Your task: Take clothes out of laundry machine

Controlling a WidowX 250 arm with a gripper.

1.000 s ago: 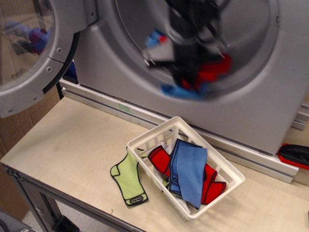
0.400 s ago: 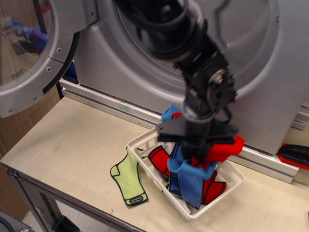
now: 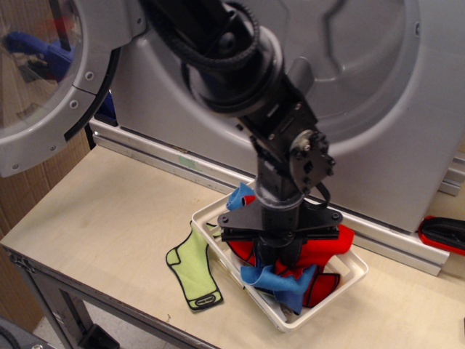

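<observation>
Tool (image 3: 280, 256): black, pointing down into the basket; fingertips buried among cloth, so I cannot tell whether it is spread or pinching anything.
Arm (image 3: 247, 69): black, ribbed, reaching down from the upper left across the front of the machine.
Clothes (image 3: 290, 280): red and blue pieces bunched in the basket right under and around the tool; one blue corner pokes up at the far left of the tool, a red fold shows on its right.
Basket (image 3: 290, 317): white slatted plastic, standing on the surface just in front of the machine.
Green cloth (image 3: 193, 270): light green with dark edging, flat on the surface, touching the basket's left side.
Machine (image 3: 407, 109): grey-silver, filling the back of the view; drum opening partly hidden by the arm.
Door (image 3: 51, 80): round with a clear window, swung open at the upper left.
Surface (image 3: 102, 211): pale wood, carrying basket and green cloth.
Red-black object (image 3: 443, 234): at the right edge, near the machine's base.
</observation>
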